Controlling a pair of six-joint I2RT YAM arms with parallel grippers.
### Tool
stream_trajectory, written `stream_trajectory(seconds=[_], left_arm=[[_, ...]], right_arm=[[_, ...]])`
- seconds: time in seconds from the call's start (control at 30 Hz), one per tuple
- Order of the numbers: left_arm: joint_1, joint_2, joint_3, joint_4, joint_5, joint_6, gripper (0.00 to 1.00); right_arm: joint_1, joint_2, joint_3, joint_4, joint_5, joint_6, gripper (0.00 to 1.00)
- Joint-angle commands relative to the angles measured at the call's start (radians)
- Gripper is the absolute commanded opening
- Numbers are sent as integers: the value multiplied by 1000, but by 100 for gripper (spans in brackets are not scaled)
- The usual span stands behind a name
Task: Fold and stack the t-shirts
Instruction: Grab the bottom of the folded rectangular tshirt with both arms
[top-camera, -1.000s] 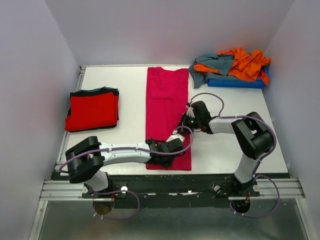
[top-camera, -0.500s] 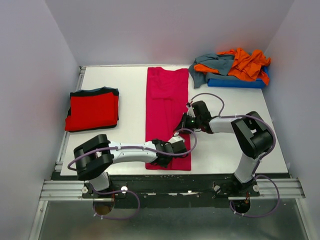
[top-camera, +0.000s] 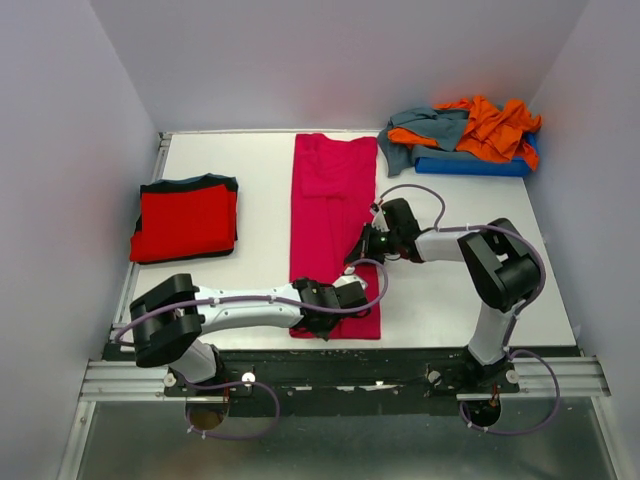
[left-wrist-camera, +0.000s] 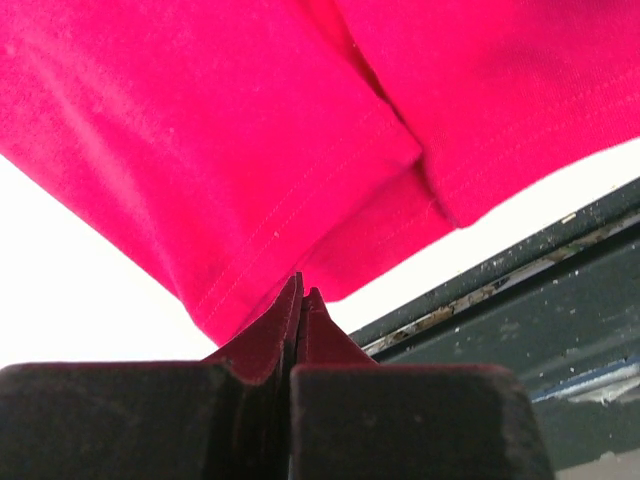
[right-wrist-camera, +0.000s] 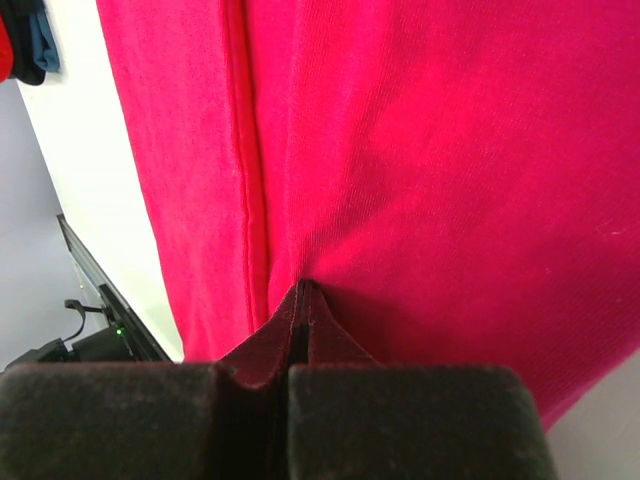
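Observation:
A magenta-pink t-shirt (top-camera: 330, 200), folded into a long strip, lies down the middle of the white table. My left gripper (top-camera: 337, 303) is at the strip's near end, its jaws shut (left-wrist-camera: 302, 292) just over the hem of the pink cloth (left-wrist-camera: 250, 150). At the strip's right edge, about halfway along, my right gripper (top-camera: 366, 245) is shut (right-wrist-camera: 303, 288) on a pinch of the same cloth (right-wrist-camera: 420, 150), which puckers toward the tips. A folded bright red t-shirt (top-camera: 187, 220) rests at the left. Orange (top-camera: 495, 125) and grey-teal (top-camera: 425, 130) t-shirts lie in a crumpled heap at the back right.
A blue plastic tray (top-camera: 470, 165) sits under the crumpled heap in the back right corner. The table's dark front rail (left-wrist-camera: 520, 300) runs just beyond the shirt's near hem. White walls close in the left, back and right sides.
My left gripper has gone from open to shut just over the near hem of the pink shirt, shifting slightly along that end. The right gripper has kept its pinch and place.

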Motion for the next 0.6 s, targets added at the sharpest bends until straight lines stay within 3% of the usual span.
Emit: stream_trajectory(seconds=[0.0,0.17,0.23,0.37,0.57], left_arm=[[-8,-53,5,-76,17,24,0],[-8,-32,13,-60,6,15,38],[-10,-38,17,-70,-29,0,49],[-10,-69,-10,-73,-85,1,55],[-18,-7,-10,-53,-123,30,52]], right_arm=[[-11,52,17,-61,34,-9,1],[-12,44,16,-63,38,-12,1],[-15,41,13,-63,38,-14,1],[-17,38,11,-63,34,-15,1],[-17,41,11,-58,25,-12,1]])
